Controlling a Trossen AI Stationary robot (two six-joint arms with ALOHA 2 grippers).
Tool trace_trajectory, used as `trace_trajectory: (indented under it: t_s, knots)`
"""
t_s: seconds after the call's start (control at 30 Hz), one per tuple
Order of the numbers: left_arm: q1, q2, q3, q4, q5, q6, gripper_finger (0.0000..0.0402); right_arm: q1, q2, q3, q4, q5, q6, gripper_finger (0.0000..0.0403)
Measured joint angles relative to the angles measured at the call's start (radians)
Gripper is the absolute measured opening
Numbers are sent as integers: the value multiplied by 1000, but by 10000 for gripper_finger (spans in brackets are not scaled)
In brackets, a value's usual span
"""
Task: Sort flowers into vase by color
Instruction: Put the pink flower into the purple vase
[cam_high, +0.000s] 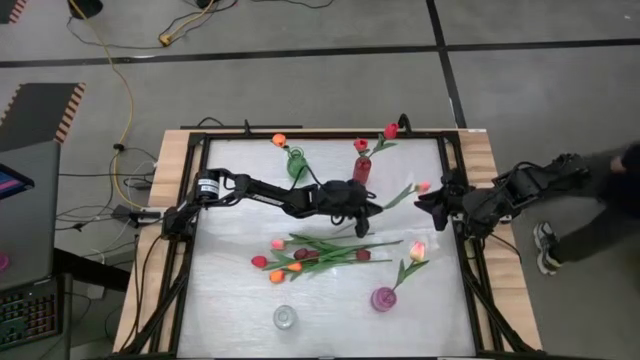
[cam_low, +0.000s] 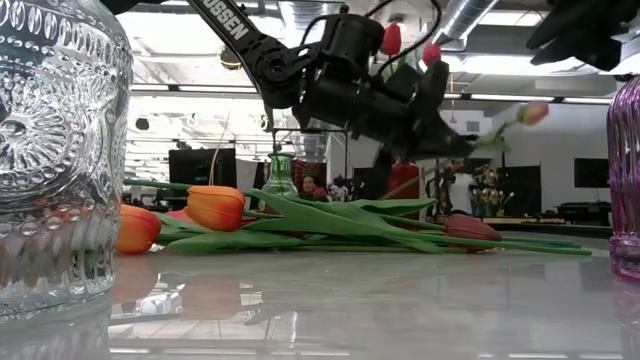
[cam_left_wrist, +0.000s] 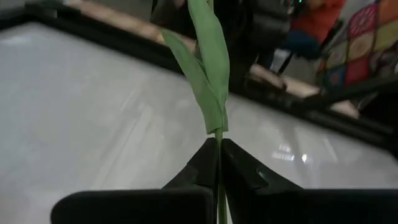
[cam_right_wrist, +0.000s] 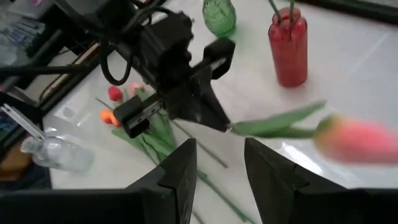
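Note:
My left gripper (cam_high: 378, 207) hangs over the table's middle, shut on a pink tulip (cam_high: 424, 186) whose head (cam_low: 533, 112) points toward the right edge. My right gripper (cam_right_wrist: 217, 168) stands open at the right edge, just beyond that head, touching nothing. Several loose tulips (cam_high: 320, 255) lie in a heap on the table. A green vase (cam_high: 296, 163) holds an orange tulip, and a red vase (cam_high: 362, 168) holds two red ones. A pink vase (cam_high: 384, 298) holds a pink-yellow tulip, and a clear vase (cam_high: 285, 317) stands near the front. My left gripper pinches the pink tulip's thin stem (cam_left_wrist: 219, 144) between its two fingertips, just below the leaves. The fingers come nearly level from the table's left, and the stem runs on forward past them. The tulip is lifted clear of the table, head (cam_right_wrist: 360, 140) farthest out.
A black frame (cam_high: 200, 230) rims the white table top. Cables and a laptop lie off the left side. A person's leg and shoe (cam_high: 548, 250) show past the right edge. Bare table lies at the near left and the far left.

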Motion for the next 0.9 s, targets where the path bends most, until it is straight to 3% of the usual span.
trace_trajectory:
  t_s: [0.43,0.73,0.9]
  knots:
    - [0,0,0,252,7,-78,0,0,34,0,4,-3,100,161]
    - [-6,0,0,360,47,-96,0,0,110,1,118,7,-32,161]
    - [-15,-2,0,397,48,-96,0,0,146,1,200,78,-65,161]
